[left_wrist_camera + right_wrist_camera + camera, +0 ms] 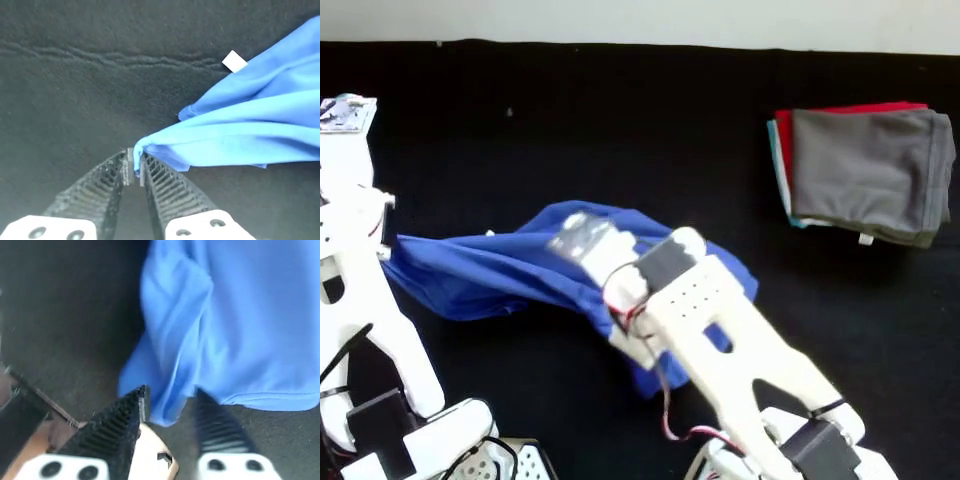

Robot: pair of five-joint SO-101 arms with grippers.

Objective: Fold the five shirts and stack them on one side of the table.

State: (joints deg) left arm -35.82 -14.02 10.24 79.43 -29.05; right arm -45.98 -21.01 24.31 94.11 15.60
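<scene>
Your blue shirt [490,265] lies crumpled left of the middle of the table [620,120]. The left wrist view shows your left end effector [134,165] pinched together on a shirt corner, and a white tag [233,62] too small to read. Your right end effector [170,400] stands apart, with a fold's edge between its fingers. The high view adds the folded stack [865,175], grey on top, at the far right.

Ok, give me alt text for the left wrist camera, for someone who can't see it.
The left gripper is shut on a corner of the blue shirt, which spreads away across the black table. A small white tag sits at the shirt's edge.
</scene>
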